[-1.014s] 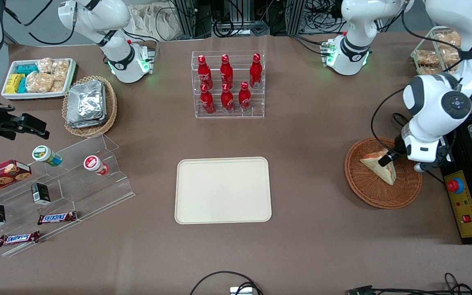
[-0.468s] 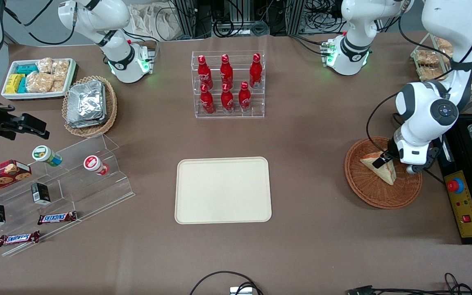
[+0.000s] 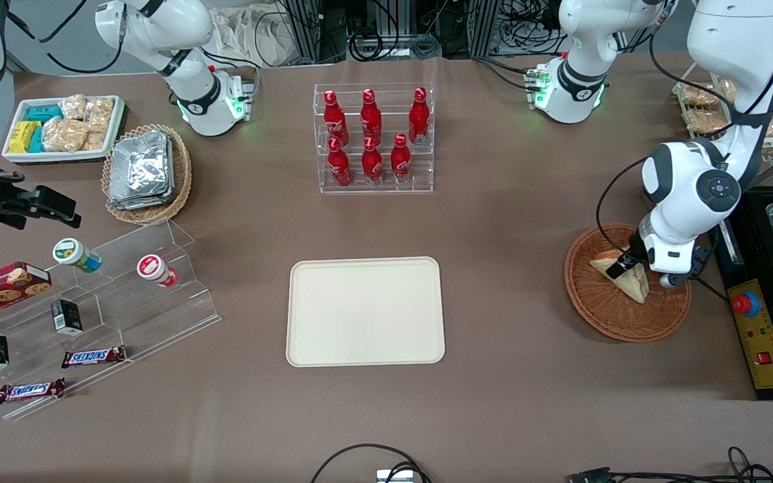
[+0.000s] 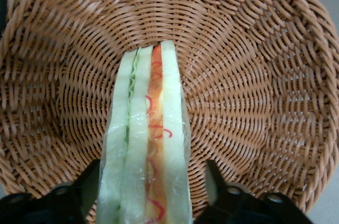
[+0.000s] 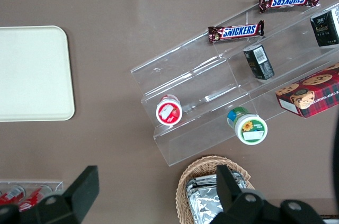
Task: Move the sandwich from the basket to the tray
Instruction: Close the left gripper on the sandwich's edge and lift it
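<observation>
The sandwich [image 3: 636,286], a pale bread wedge in clear wrap, stands on its edge in the reddish-brown wicker basket [image 3: 591,308] toward the working arm's end of the table. In the wrist view the sandwich [image 4: 145,144] shows green and red-orange filling against the basket weave [image 4: 254,91]. My left gripper [image 3: 630,270] is low in the basket and open. It straddles the sandwich with one black finger on each flank, [image 4: 152,188] marking the gripper's middle. One finger [image 4: 214,181] stands a little off the wrap. The cream tray [image 3: 365,311] lies bare at mid-table.
A clear rack of red bottles [image 3: 373,137] stands farther from the front camera than the tray. A black control box with a red button [image 3: 746,304] lies beside the basket. A tan basket of foil packs [image 3: 145,171] and clear snack shelves [image 3: 98,315] sit toward the parked arm's end.
The left arm has shifted slightly toward the tray and lowered, bringing the open fingers down around the sandwich. The sandwich and basket have not moved.
</observation>
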